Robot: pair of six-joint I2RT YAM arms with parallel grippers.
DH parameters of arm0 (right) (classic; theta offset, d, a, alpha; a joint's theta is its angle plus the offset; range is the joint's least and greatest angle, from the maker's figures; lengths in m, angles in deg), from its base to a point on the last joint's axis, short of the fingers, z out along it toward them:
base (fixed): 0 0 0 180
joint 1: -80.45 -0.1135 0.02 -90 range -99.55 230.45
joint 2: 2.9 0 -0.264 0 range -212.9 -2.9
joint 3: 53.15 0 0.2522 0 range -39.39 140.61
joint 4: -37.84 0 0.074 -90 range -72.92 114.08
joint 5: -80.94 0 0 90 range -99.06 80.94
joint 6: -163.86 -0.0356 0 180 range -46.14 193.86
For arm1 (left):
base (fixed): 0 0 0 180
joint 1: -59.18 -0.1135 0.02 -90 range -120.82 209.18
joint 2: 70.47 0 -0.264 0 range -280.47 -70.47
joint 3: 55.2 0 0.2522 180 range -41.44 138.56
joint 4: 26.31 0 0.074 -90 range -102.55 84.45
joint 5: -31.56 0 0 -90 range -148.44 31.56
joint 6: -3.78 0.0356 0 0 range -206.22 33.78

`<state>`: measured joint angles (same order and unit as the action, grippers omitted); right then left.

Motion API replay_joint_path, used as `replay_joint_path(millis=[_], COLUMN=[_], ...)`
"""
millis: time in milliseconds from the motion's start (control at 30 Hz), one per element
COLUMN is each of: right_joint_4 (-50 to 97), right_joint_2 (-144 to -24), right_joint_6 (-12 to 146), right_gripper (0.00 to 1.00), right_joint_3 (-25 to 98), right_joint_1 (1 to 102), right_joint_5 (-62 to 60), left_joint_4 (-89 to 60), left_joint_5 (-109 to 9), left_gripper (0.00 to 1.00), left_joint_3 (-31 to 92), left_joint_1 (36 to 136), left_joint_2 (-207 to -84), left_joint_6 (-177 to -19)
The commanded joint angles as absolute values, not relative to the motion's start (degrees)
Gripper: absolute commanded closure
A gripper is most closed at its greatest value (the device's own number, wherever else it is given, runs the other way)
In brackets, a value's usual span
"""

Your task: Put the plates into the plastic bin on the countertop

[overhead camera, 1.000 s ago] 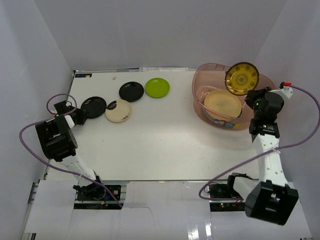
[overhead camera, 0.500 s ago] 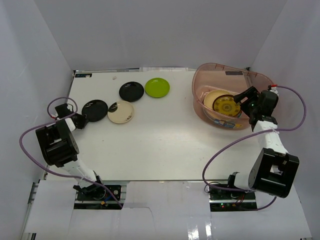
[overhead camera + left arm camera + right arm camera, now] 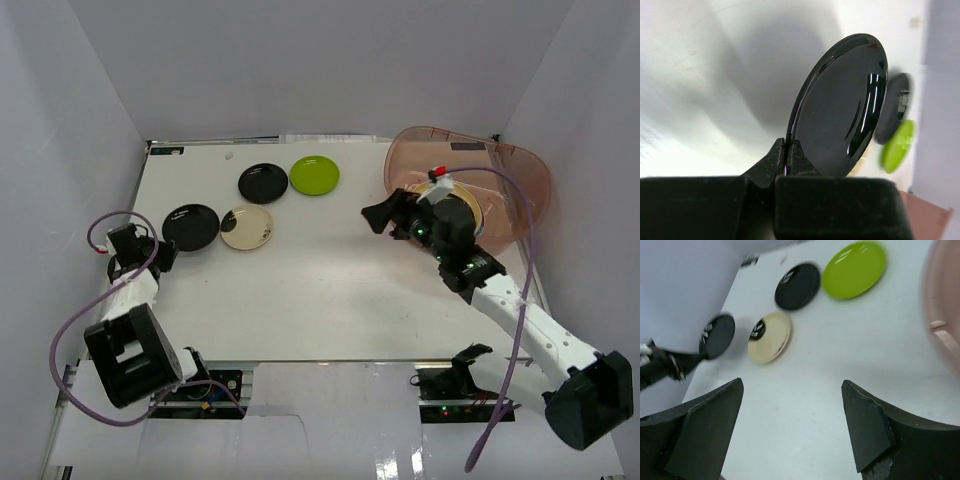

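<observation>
White countertop [image 3: 320, 300], left edge: the left gripper [image 3: 788, 152] had just clamped shut on the rim of a glossy black plate [image 3: 840, 110]. The right gripper [image 3: 792, 405], having released its load into the plastic bin [image 3: 520, 180], had swung out wide open and empty. Four plates remained outside the bin.

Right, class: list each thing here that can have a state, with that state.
Left gripper: shut on nearer glossy black plate's rim
Right gripper: open, empty
Farther glossy black plate: lying flat
Lime green plate: lying flat
Cream-and-black plate: lying flat
Translucent pinkish plastic bin: holds plates
</observation>
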<state>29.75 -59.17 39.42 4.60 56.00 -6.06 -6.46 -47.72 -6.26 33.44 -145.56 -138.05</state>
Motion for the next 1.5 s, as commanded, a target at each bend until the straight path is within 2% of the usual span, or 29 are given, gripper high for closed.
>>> replay_joint_path(millis=[0,100,333,433,467,533,700,867,900,933,1000,1100,1200,1333,1400,1467], right_joint_4=[33.7,36.4,41.7,41.0,40.3,39.8,39.9,40.0,40.2,40.7,43.1,50.9,54.6,54.0,48.6,44.5], right_joint_2=[-65.5,-75.6,-102.2,-113.3,-118.2,-122.4,-132.6,-138.6,-139.0,-139.3,-138.0,-130.7,-118.4,-93.6,-81.1,-73.9], right_joint_6=[39.9,39.4,33.8,30.5,29.0,26.9,20.0,16.1,15.1,14.5,13.6,13.9,19.3,27.2,30.3,33.2], right_gripper=[0.15,0.15,0.18,0.27,0.36,0.42,0.45,0.56,0.59,0.76,0.92,0.92,0.92,0.92,0.92,0.92], right_joint_3=[3.9,6.9,21.7,31.7,34.2,40.2,48.2,53.8,54.0,53.9,50.7,40.3,28.1,12.8,7.3,5.3], right_joint_1=[42.2,36.3,34.2,33.5,33.1,32.8,32.5,32.5,32.5,32.6,32.7,32.9,33.4,37.4,40.4,47.3], right_joint_5=[-19.1,-20.1,-10.8,-9.6,-9.6,-9.6,-10.0,-10.6,-10.6,-10.7,-10.9,-11.3,-12.7,-17.1,-17.9,-17.2], left_joint_4=[-9.5,-10.0,-11.8,-11.7,-11.1,-10.9,-10.3,-9.8,-9.7,-9.2,-8.9,-8.1,-8.9,-11.1,-11.2,-11.1], left_joint_5=[-44.1,-41.7,-33.4,-30.9,-29.9,-28.2,-27.4,-27.9,-28.0,-28.2,-28.1,-27.8,-25.7,-24.1,-24.4,-28.6], left_gripper=[1.0,1.0,1.0,1.0,1.0,1.0,1.0,1.0,1.0,1.0,1.0,1.0,1.0,1.0,1.0,1.0], left_joint_3=[-6.5,-8.2,-13.8,-15.2,-15.2,-14.7,-12.0,-9.0,-8.1,-7.8,-6.7,-5.9,-6.3,-5.1,-3.7,-1.1], left_joint_1=[34.0,35.7,39.6,41.0,41.4,42.8,44.4,46.2,46.3,46.7,47.0,47.2,47.2,47.6,49.4,52.9], left_joint_2=[-135.7,-129.5,-118.6,-113.3,-112.8,-112.3,-112.6,-114.5,-114.6,-114.6,-114.7,-114.6,-114.9,-114.6,-114.9,-115.4], left_joint_6=[-140.4,-141.0,-140.3,-140.9,-141.0,-141.1,-139.7,-138.3,-138.2,-138.0,-137.9,-138.2,-142.0,-145.2,-145.9,-145.8])
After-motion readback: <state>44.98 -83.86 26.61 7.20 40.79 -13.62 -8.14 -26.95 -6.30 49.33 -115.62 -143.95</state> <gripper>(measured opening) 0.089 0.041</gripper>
